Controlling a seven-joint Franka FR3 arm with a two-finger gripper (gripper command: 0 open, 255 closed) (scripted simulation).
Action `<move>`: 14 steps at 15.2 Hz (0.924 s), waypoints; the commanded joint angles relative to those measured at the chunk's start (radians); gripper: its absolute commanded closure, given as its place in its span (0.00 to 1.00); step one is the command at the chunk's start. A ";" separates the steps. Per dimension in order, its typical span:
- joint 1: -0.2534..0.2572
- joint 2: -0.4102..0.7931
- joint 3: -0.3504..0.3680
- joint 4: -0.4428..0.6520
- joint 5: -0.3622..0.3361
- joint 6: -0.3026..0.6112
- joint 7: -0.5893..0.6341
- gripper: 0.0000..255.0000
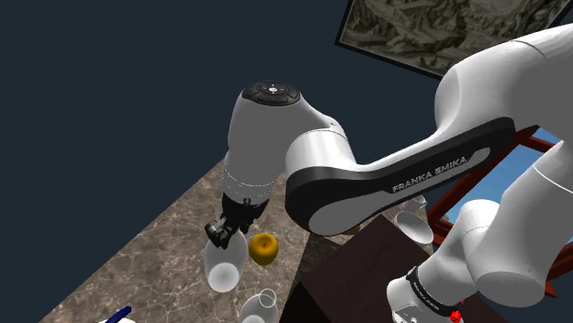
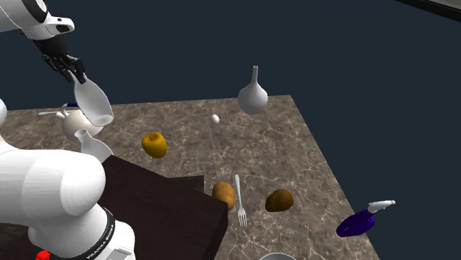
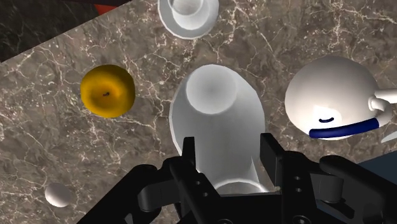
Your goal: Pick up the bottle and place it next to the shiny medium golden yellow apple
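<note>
**A:** Where do we stand with the bottle?

**B:** We have it. Our gripper (image 3: 229, 151) is clamped on the white bottle (image 3: 219, 114), one black finger on each side of its narrow end, and the wide base points away from the hand. In the second exterior view it hangs tilted and looks clear of the marble table (image 2: 295, 148). So we judge the pick-up done and the carry in hand.

**A:** And the apple?

**B:** Off to one side of the bottle's base, the golden yellow apple (image 3: 107, 90) sits on the marble, near the bottle but apart from it.

**A:** What does our next move call for?

**B:** We think a short shift toward the apple, then a descent. We need to right the bottle so that its base meets bare stone beside the fruit, and only then let go.

**A:** Anything to mind farther out?

**B:** A round white pot with a blue band (image 3: 331, 95) lies on the bottle's other side, and a white cup (image 3: 188, 13) stands beyond. We should keep off both.
</note>
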 commanded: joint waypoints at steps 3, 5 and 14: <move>0.003 0.030 -0.002 -0.022 -0.022 0.049 0.017 1.00; 0.004 0.046 -0.003 -0.033 -0.034 0.074 0.027 1.00; 0.016 0.129 -0.019 -0.068 -0.100 0.180 0.076 1.00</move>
